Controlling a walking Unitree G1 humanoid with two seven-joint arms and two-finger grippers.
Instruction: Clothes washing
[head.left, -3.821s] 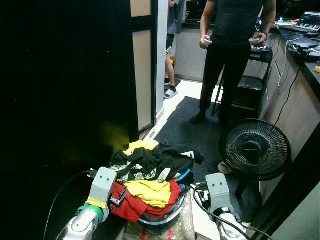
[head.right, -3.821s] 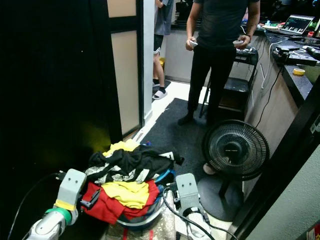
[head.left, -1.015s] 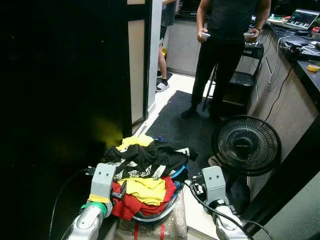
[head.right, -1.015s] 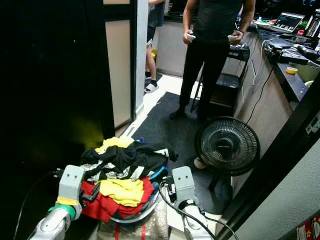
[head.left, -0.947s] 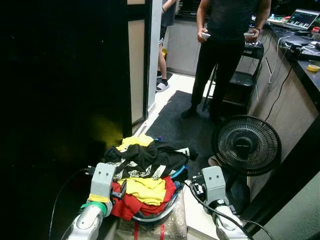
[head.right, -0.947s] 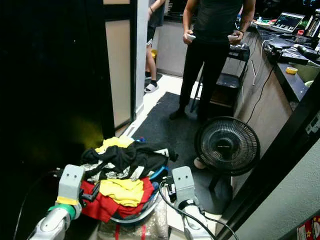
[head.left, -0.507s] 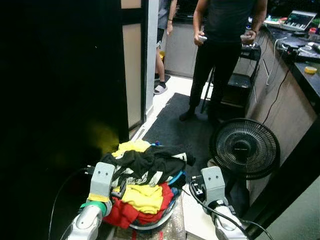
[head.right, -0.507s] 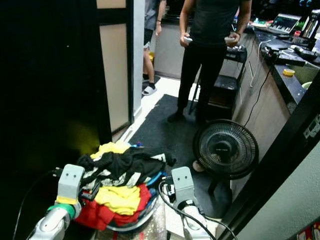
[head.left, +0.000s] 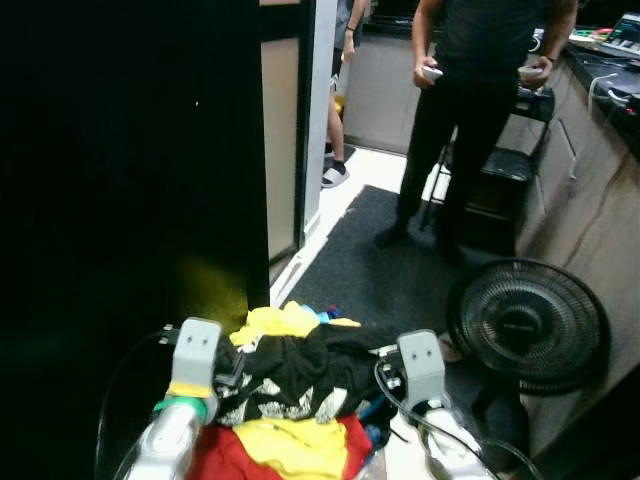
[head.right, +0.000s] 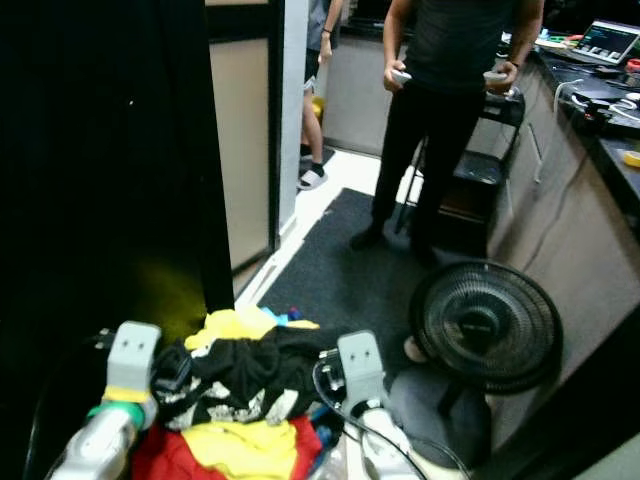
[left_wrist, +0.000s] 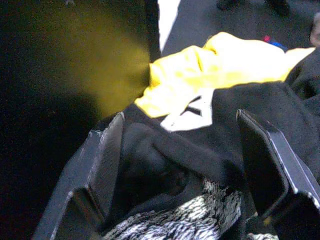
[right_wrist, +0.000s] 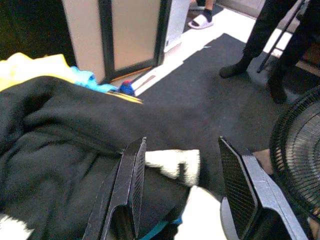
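Heaped laundry (head.left: 290, 395) piled in a basket low between both arms, black garment (right_wrist: 65, 150) on top; left gripper (left_wrist: 180, 165) spread wide over its left flank, right gripper (right_wrist: 182, 200) spread over its right edge. Best kept level and steady while walking; worth steering between the dark wall (head.left: 120, 180) and the floor fan (head.left: 527, 325), well clear of the person (head.right: 450, 110) ahead.

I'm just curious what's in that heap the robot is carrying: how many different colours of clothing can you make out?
Black: 1
Yellow: 2
Red: 1
Blue: 1
Total: 5 visible pieces; any underneath are hidden.
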